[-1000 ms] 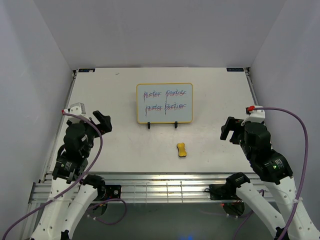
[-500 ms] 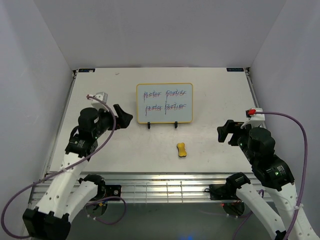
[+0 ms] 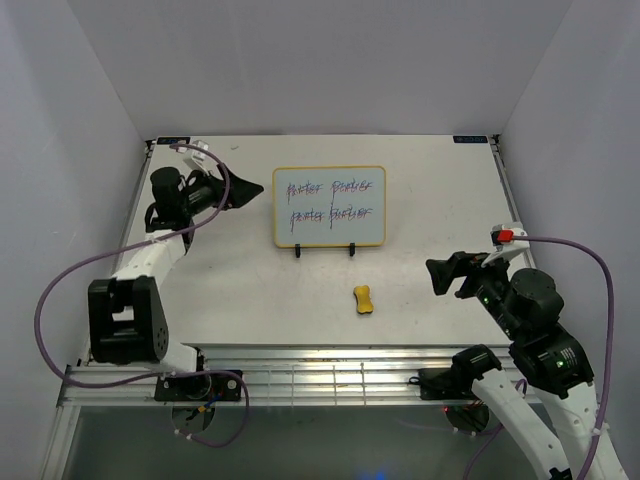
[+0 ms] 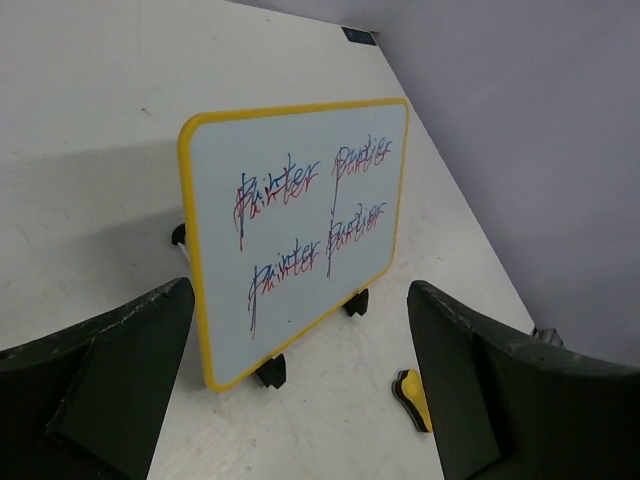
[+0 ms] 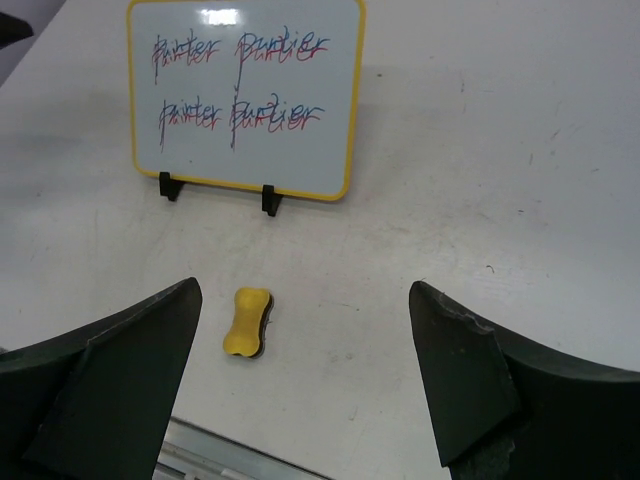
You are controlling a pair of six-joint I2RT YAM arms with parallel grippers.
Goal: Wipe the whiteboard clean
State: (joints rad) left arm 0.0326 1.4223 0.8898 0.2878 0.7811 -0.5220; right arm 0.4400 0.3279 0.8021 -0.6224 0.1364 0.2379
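While whiteboard (image 3: 329,206) stands propped on black stand (image 3: 298,251) on worktop (image 3: 430,180), two rows of purple-red scribble cover it. Left pincer (image 3: 243,190) spread, empty; board just ahead of it, not touching. Right pincer (image 3: 447,275) spread, empty; yellow eraser (image 3: 363,299) ahead, slightly left; board farther beyond.

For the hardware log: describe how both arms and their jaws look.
The left arm and right arm have white links with black joint housings. A purple cable loops along each. The jaws are black, blunt wedges, scuffed at edges. A red tab marks the right wrist.
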